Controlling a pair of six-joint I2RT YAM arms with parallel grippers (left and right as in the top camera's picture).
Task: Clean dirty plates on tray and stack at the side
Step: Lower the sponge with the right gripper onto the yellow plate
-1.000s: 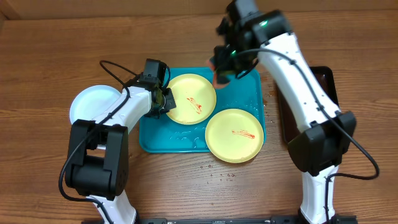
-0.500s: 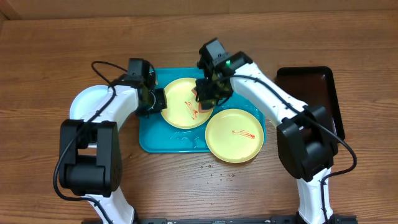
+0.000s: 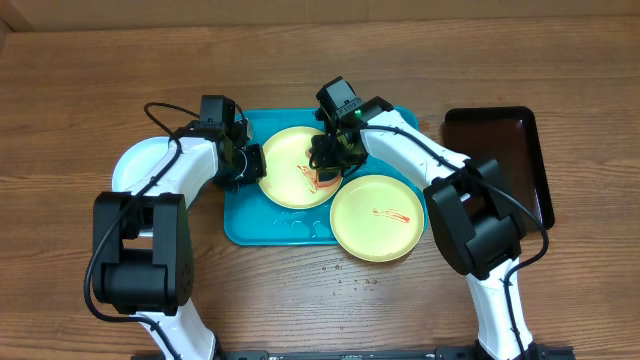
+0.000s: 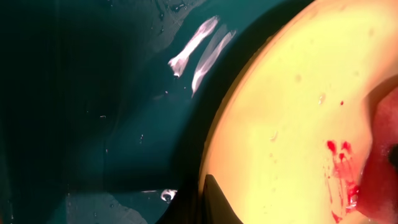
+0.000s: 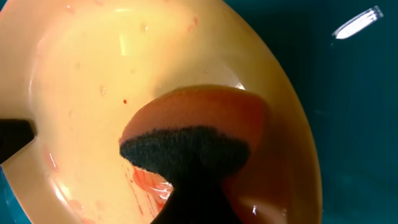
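Note:
The teal tray (image 3: 250, 225) holds a yellow-green plate (image 3: 290, 175) with red smears (image 4: 342, 168). My left gripper (image 3: 250, 163) is shut on this plate's left rim; one finger (image 4: 214, 205) lies over the rim in the left wrist view. My right gripper (image 3: 328, 165) is shut on an orange sponge with a black top (image 5: 193, 130) and presses it onto the plate (image 5: 93, 81), over the smear. A second yellow-green plate (image 3: 378, 235) with a red smear lies on the tray's front right corner. A light blue plate (image 3: 140, 160) lies on the table at the left.
A narrow black tray (image 3: 510, 150) stands at the right edge of the wooden table. Water drops lie on the table in front of the teal tray (image 3: 350, 280). The tray's floor (image 4: 124, 93) looks wet.
My right arm has come down from the tray's back right with the sponge onto the held plate. My left gripper and the plate have shifted slightly left.

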